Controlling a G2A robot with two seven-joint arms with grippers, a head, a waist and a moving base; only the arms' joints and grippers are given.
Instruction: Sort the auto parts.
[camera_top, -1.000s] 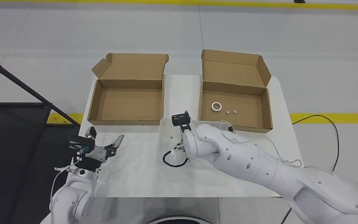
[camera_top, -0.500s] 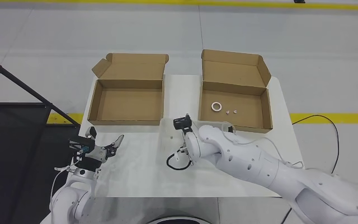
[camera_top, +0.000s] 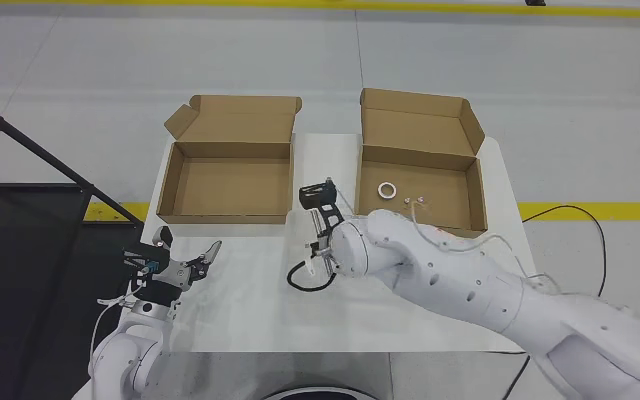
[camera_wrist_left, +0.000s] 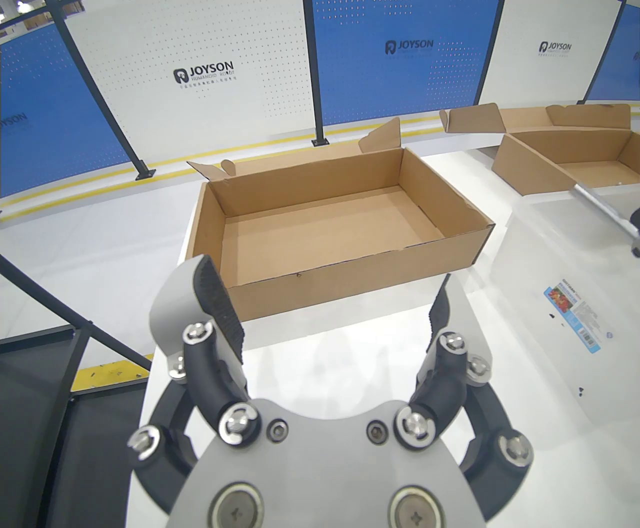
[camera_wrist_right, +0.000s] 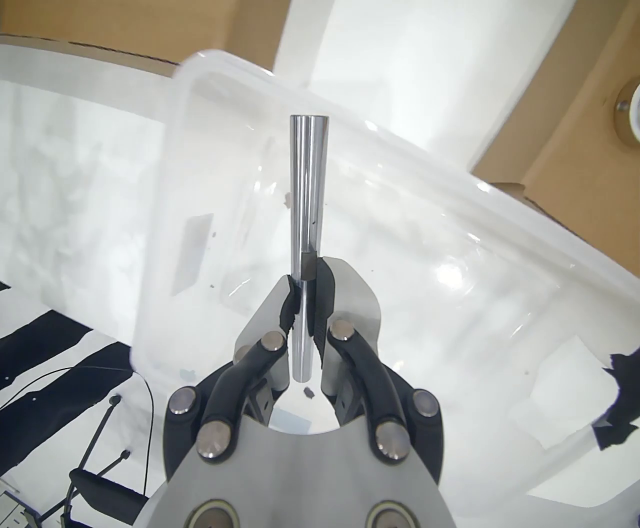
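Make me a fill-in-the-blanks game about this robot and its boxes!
The right tool is shut on a metal rod; the left tool holds ____.
The white ring lies in the right box, while the left box is ____.
The table carries ____ boxes in all.
Missing words: nothing, empty, two.

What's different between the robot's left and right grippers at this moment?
The left gripper has its jaws spread wide; the right gripper has them closed. The left holds nothing, the right pinches a shiny metal rod. The left faces an empty cardboard box, the right a clear plastic tub. Both share the same build.
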